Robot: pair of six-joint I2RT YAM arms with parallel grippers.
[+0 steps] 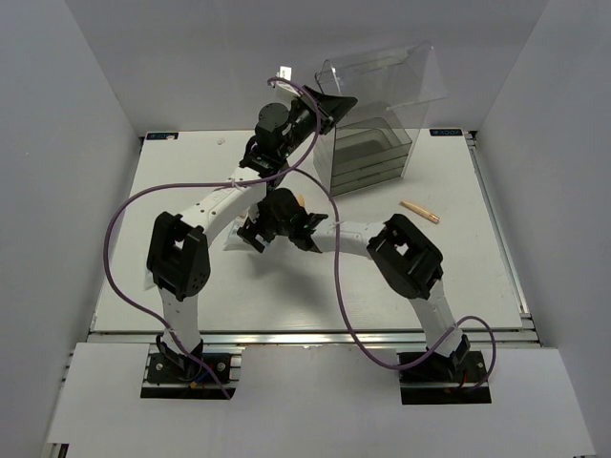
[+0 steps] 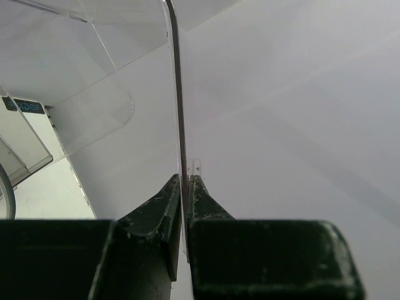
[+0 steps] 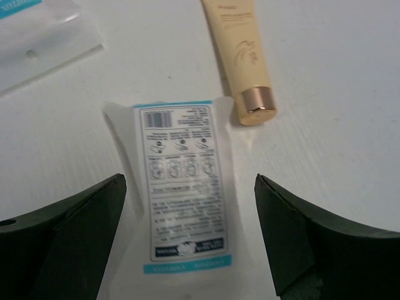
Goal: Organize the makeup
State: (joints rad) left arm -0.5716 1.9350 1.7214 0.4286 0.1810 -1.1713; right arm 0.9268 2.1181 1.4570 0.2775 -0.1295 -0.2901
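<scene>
Packet [image 3: 182, 200] between wide-open right end effector [image 3: 189, 180]

Packet [image 3: 181, 187] back label: barcode, pictograms; wording too blurred.

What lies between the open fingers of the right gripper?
A clear plastic packet with a white-and-blue printed label lies flat on the white table, between the fingers of the right gripper, touching neither. The right wrist view shows this.
</scene>
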